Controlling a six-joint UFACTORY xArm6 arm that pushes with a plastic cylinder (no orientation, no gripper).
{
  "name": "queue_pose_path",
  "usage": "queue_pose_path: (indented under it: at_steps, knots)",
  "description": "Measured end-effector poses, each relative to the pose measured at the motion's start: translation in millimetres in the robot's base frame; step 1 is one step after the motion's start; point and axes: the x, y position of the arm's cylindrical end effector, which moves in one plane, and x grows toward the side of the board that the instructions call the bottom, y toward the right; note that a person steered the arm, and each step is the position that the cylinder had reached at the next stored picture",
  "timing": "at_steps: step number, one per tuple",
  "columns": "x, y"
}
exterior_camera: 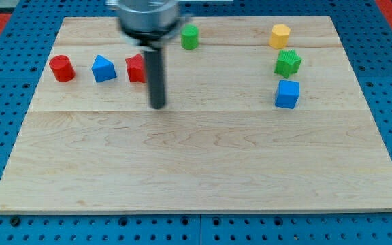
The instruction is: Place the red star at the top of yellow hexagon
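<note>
The red star (135, 69) lies at the view's upper left, partly hidden behind my rod. My tip (157, 106) rests on the board just below and to the right of the red star. The yellow hexagon (280, 35) sits at the view's upper right, far to the right of the star. A green star (288, 63) lies just below the hexagon.
A red cylinder (62, 68) and a blue block with a peaked top (103, 69) sit left of the red star. A green cylinder (190, 37) stands near the top middle. A blue cube (287, 94) lies below the green star. The wooden board (196, 170) ends at blue pegboard.
</note>
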Motion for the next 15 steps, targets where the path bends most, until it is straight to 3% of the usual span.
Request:
queue_pose_path:
  at_steps: [1,2,4,8,13,15]
  knots:
    - [-14.4,-75.9]
    - [-42.4,-91.6]
    - [-72.3,-5.6]
    - [-146.1,109.8]
    - [-113.9,181.6]
    - [-148.6,192.9]
